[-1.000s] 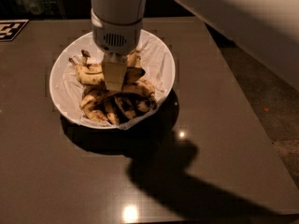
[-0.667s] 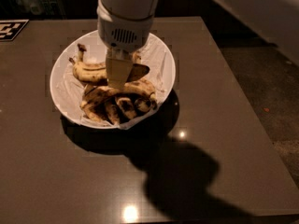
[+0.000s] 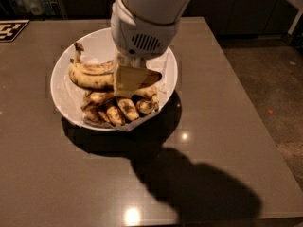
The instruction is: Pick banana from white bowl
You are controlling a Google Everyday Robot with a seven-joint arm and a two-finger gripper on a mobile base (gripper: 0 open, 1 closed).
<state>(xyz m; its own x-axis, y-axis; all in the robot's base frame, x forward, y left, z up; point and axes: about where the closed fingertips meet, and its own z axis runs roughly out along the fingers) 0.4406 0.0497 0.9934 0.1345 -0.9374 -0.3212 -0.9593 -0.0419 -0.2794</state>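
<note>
The white bowl (image 3: 60,91) sits on the dark table, left of centre, with crinkled paper lining. A long yellow banana (image 3: 90,78) with brown speckles and a dark stem lies across the top of the pile, with its stem pointing up at the left. My gripper (image 3: 129,82) comes down from above over the bowl's middle. Its cream fingers (image 3: 127,78) are closed on this banana's right part. A dark tip shows just right of the fingers. The wrist housing hides the bowl's back right.
Several shorter, browner bananas (image 3: 118,110) lie at the bowl's front. The brown table (image 3: 213,126) ends at the right, with floor (image 3: 270,79) beyond. A black-and-white marker (image 3: 9,30) lies at the table's far left corner. The arm's shadow falls at the front.
The gripper has risen towards the camera and looms larger. The long banana has shifted slightly with it and looks a little higher over the pile.
</note>
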